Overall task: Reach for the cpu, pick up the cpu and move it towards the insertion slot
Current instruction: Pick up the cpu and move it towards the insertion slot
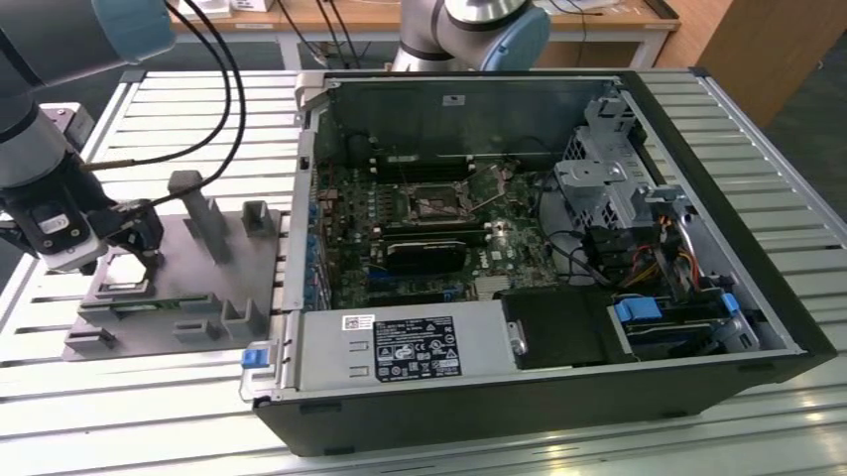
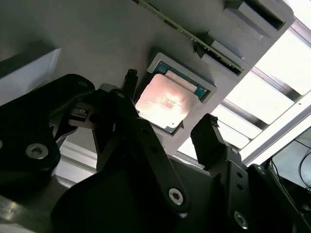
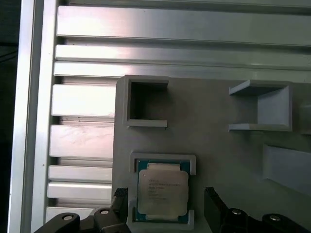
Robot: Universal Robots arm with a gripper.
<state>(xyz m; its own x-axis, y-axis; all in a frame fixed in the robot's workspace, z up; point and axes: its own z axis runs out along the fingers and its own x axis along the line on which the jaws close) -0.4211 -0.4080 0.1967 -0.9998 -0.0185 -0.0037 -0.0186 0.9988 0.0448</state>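
Over at the exterior view's left the arm bends down, its gripper (image 1: 123, 260) pointing at the grey plate (image 1: 198, 288). The fingers stand spread either side of the cpu (image 3: 163, 189), which lies in its recess, seemingly untouched.

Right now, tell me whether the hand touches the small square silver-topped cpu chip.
Apart. In the first wrist view the hand straddles the cpu chip, with grey holder rim showing inside each finger.

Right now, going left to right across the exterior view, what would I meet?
Black gripper, open → grey plastic plate with upright posts → small square insertion slot with silvery frame → silver metal drive cage.
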